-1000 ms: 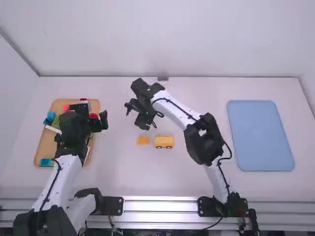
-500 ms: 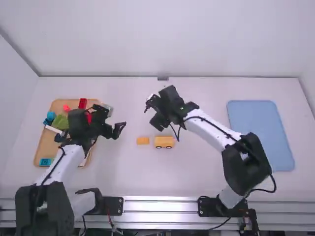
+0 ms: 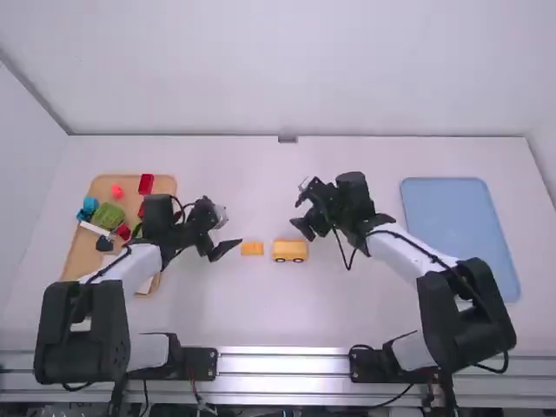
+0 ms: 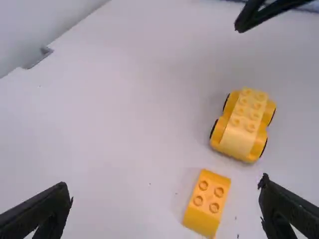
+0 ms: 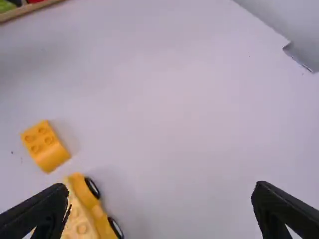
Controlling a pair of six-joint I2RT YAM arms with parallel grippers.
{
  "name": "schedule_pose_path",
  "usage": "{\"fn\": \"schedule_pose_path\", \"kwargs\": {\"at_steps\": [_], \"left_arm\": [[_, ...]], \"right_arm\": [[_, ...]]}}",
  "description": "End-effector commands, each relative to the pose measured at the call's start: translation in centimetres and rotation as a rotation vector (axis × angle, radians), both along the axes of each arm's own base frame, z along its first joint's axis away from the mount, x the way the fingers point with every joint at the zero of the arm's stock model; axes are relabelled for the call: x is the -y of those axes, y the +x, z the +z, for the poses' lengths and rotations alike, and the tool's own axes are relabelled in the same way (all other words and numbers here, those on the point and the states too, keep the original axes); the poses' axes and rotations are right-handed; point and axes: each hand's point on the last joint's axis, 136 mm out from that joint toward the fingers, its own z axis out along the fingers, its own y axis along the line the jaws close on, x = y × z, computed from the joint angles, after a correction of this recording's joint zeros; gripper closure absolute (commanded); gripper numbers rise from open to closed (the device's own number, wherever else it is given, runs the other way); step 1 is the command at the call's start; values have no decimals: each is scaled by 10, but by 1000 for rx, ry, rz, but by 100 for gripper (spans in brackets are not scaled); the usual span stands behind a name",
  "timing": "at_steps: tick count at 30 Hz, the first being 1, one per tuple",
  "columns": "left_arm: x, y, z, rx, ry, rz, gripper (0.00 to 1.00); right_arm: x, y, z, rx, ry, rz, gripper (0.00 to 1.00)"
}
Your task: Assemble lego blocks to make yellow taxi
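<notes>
On the table, a yellow car body with black wheels [image 3: 290, 250] stands just right of a small yellow block [image 3: 252, 248], a narrow gap between them. My left gripper [image 3: 228, 233] is left of the small block, and my right gripper [image 3: 300, 210] is above and behind the car. In the left wrist view, my left gripper [image 4: 167, 199] is wide open, with the small block [image 4: 206, 203] between its fingers and the car [image 4: 243, 124] farther off. In the right wrist view, my right gripper [image 5: 159, 204] is open and empty, beside the car [image 5: 89, 211]; the block [image 5: 46, 146] lies beyond.
A wooden tray [image 3: 78, 259] with several coloured blocks lies at the left, partly under the left arm. A blue tray [image 3: 460, 239] lies at the right. A small grey piece [image 3: 287, 139] sits at the table's back edge.
My left gripper has moved from the wooden tray rightward and nearer the small block. The right arm has drawn back to the right, its gripper now nearer the car.
</notes>
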Motion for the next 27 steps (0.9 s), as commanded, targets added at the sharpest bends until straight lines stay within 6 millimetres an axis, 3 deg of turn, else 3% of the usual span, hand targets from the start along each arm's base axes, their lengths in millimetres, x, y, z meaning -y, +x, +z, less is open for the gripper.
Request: {"fn": "schedule_pose_path", "kwargs": {"at_steps": [1,7,17,27], "left_arm": [[4,2,2,67,25,-69,1],[1,3,-8,40,24,-60,1],[15,-9,-3,52,-26,-146,1],[20,-15,-43,-32,-61,-204,1]], "right_arm": [[3,-3,-3,2,31,12,2],[10,3,-3,71,54,-9,2],[2,-3,-2,90,72,21,2],[3,-13,10,78,178,134,2]]}}
